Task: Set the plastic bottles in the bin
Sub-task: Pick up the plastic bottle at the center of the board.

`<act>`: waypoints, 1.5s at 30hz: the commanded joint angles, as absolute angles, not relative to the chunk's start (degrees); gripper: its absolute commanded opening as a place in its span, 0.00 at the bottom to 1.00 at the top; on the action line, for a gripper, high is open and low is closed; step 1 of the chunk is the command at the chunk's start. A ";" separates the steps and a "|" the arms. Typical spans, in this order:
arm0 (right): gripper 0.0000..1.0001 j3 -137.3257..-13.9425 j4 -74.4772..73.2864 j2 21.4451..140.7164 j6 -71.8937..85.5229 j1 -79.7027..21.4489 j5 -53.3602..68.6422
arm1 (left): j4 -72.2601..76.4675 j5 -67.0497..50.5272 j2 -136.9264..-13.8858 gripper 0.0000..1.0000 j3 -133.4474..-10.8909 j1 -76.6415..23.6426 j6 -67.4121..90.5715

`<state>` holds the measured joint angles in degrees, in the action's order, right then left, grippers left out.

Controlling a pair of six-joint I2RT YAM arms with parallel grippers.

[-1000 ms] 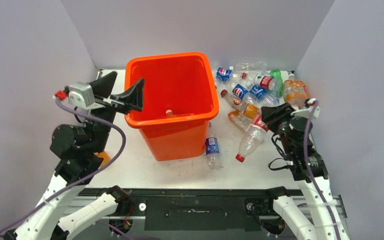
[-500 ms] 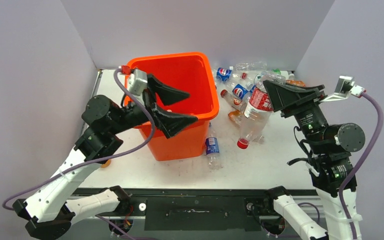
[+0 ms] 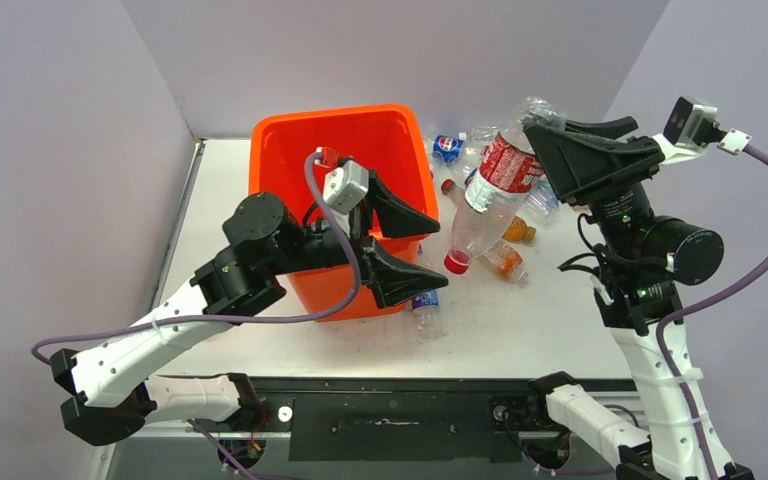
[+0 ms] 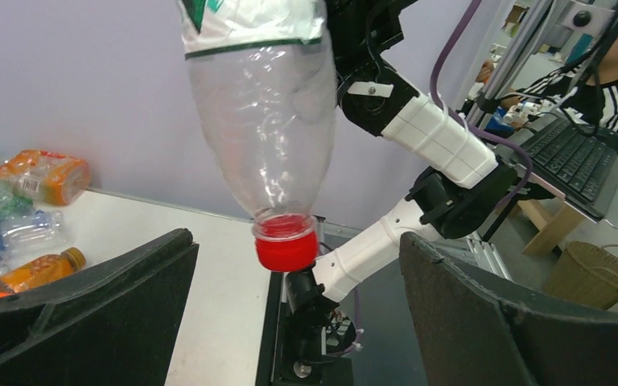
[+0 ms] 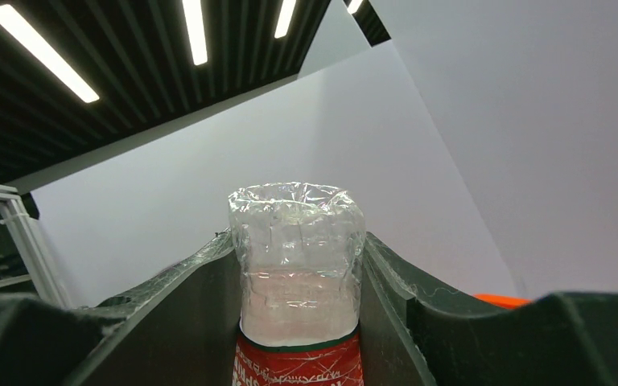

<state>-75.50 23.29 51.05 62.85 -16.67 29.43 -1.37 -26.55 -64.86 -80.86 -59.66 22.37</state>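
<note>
The left arm point(image 3: 130, 350) and right arm point(image 3: 665, 375) had white shells, black joints, black wedge fingers point(image 3: 395, 283) and purple cables point(image 3: 220, 319).

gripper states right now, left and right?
Left gripper: open, holding nothing.
Right gripper: closed on a red-labelled clear bottle, cap pointing down.

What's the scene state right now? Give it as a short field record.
left gripper: open, empty, at the bin's near right corner
right gripper: shut on bottle
bottle: clear, red label, red cap pointing down, in the air right of the bin
bin: orange, upright
loose bottles: lying on the table right of the bin, one by its near right corner
</note>
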 commanded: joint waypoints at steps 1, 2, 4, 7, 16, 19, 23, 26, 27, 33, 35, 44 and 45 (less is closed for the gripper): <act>0.05 -74.63 34.24 51.88 70.40 -17.06 30.05 | -0.88 -22.97 -66.53 0.96 -83.02 -60.57 21.17; 0.05 -74.49 34.76 52.02 70.92 -17.12 30.10 | -0.87 -22.83 -67.07 0.96 -83.36 -60.70 21.04; 0.05 -74.51 35.10 52.27 71.80 -17.10 30.43 | -0.92 -22.77 -68.41 0.97 -84.21 -60.94 20.86; 0.05 -73.74 35.83 52.33 72.66 -17.06 30.80 | -0.94 -22.77 -70.06 0.95 -85.25 -61.30 20.53; 0.05 -71.23 34.06 51.59 71.50 -17.14 31.10 | 3.87 -24.13 -71.02 0.57 -83.95 -61.46 21.30; 0.05 -69.99 33.62 51.06 71.02 -17.20 31.20 | 5.25 -25.32 -70.78 0.42 -83.42 -61.52 21.40; 0.05 -70.48 30.52 50.54 69.11 -17.15 31.67 | 2.41 -24.96 -71.10 0.04 -84.87 -61.52 19.57; 0.24 -73.29 25.34 50.32 65.44 -17.73 32.75 | -3.11 -22.54 -70.67 0.00 -87.33 -61.52 16.21; 0.30 -74.09 23.57 50.03 64.07 -18.08 32.78 | -4.39 -21.64 -70.15 0.00 -87.81 -61.52 15.28; 0.98 -77.33 13.12 48.04 57.58 -19.34 32.38 | -10.47 -15.73 -67.19 0.00 -90.41 -61.52 9.04; 0.94 -78.08 9.85 47.27 55.65 -19.73 32.12 | -13.20 -12.48 -66.29 0.00 -91.75 -61.61 6.05; 0.90 -79.09 -6.78 42.26 44.74 -21.23 27.92 | -24.51 13.39 -62.71 0.00 -92.36 -66.41 -22.37; 0.90 -78.61 -7.83 41.65 43.71 -21.34 26.97 | -24.14 17.99 -62.34 0.00 -90.75 -68.48 -27.34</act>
